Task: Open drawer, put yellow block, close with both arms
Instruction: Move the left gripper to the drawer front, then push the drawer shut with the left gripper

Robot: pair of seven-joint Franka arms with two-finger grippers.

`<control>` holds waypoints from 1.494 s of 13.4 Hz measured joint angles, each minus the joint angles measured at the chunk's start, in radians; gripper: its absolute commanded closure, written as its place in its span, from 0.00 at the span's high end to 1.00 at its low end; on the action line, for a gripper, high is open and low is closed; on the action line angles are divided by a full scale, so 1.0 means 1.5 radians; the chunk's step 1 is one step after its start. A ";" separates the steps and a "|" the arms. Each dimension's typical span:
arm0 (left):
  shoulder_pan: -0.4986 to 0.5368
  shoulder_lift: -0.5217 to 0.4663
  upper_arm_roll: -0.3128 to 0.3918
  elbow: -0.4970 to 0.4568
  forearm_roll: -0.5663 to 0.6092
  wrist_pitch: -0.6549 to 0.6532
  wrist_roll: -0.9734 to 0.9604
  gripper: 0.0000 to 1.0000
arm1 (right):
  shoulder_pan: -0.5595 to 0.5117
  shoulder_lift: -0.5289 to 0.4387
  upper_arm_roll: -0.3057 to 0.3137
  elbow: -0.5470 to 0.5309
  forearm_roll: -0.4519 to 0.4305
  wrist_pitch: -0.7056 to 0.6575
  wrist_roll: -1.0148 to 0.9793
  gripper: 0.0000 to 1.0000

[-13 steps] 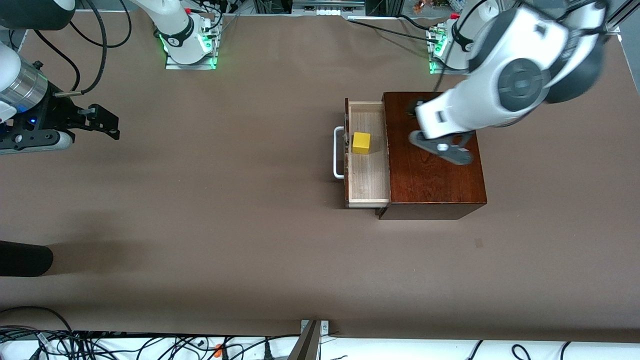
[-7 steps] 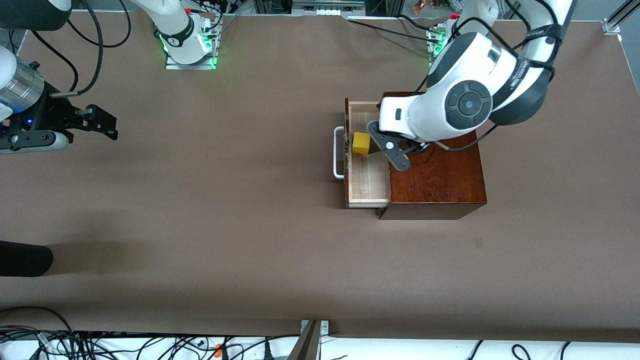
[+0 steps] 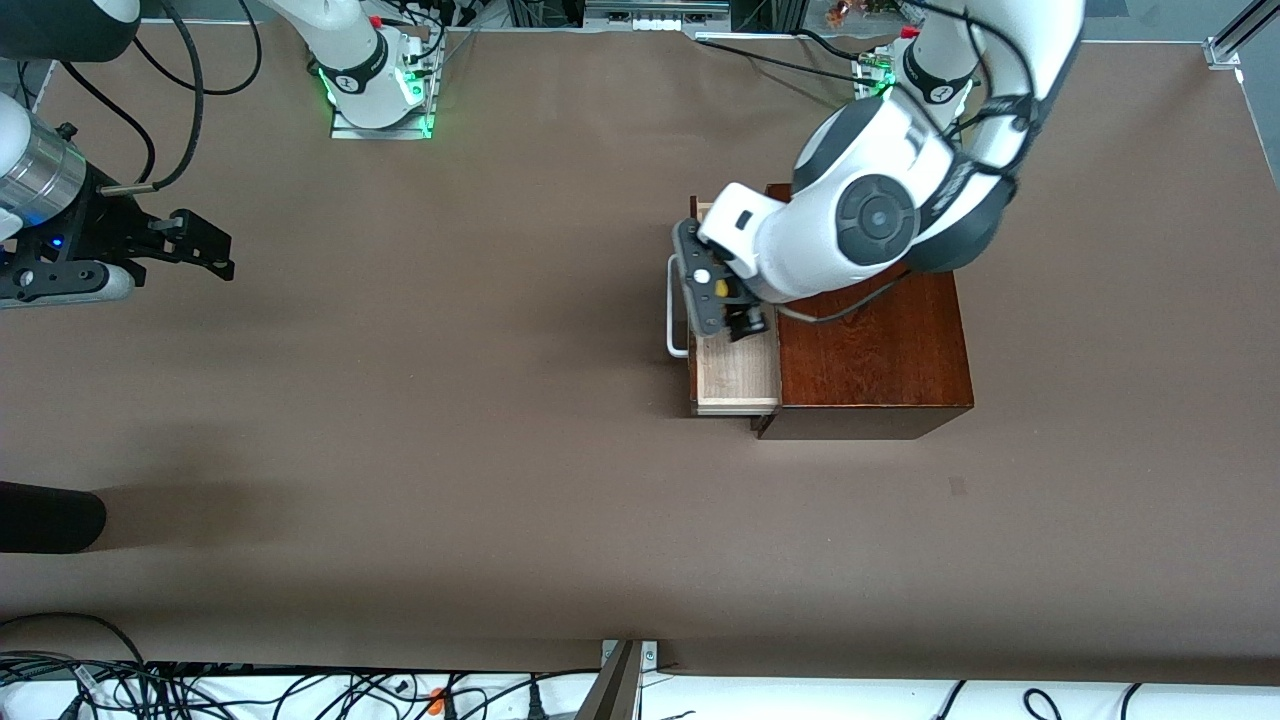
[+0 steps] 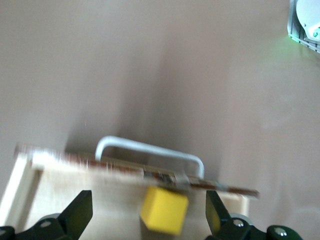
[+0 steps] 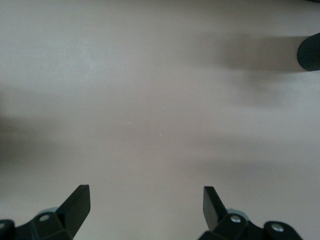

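The drawer (image 3: 738, 378) stands pulled out of the dark-wood box (image 3: 870, 350), with its white handle (image 3: 675, 330) toward the right arm's end of the table. My left gripper (image 3: 740, 320) is over the open drawer and hides nearly all of the yellow block (image 3: 722, 288). In the left wrist view the block (image 4: 164, 210) rests on the pale drawer floor (image 4: 75, 190) next to the handle (image 4: 150, 150). It lies between my open left gripper (image 4: 147, 196) fingers, touching neither. My right gripper (image 3: 215, 245) waits open over bare table, also seen in its wrist view (image 5: 145, 189).
A dark rounded object (image 3: 50, 517) lies at the table edge at the right arm's end, nearer the front camera; it also shows in the right wrist view (image 5: 309, 52). Cables (image 3: 200, 690) run along the near edge. The arm bases (image 3: 375, 90) stand along the top.
My left arm has swung from over the box's top to over the open drawer, and its gripper now covers the yellow block. The right arm has hardly moved.
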 measured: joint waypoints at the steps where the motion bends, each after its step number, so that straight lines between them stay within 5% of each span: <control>1: -0.013 0.021 -0.006 0.000 -0.006 0.040 0.024 1.00 | 0.000 0.000 0.000 0.000 0.000 0.000 0.000 1.00; 5: -0.085 0.077 -0.012 0.001 0.000 0.143 0.055 1.00 | 0.000 0.000 0.000 0.000 0.000 0.000 0.000 1.00; 7: -0.109 0.087 -0.012 0.000 0.063 0.147 0.056 1.00 | 0.000 0.000 0.000 0.000 0.000 0.000 0.000 1.00; 20: -0.107 0.097 0.001 0.002 0.236 -0.017 0.071 1.00 | 0.000 0.000 0.000 0.000 0.001 0.000 0.000 1.00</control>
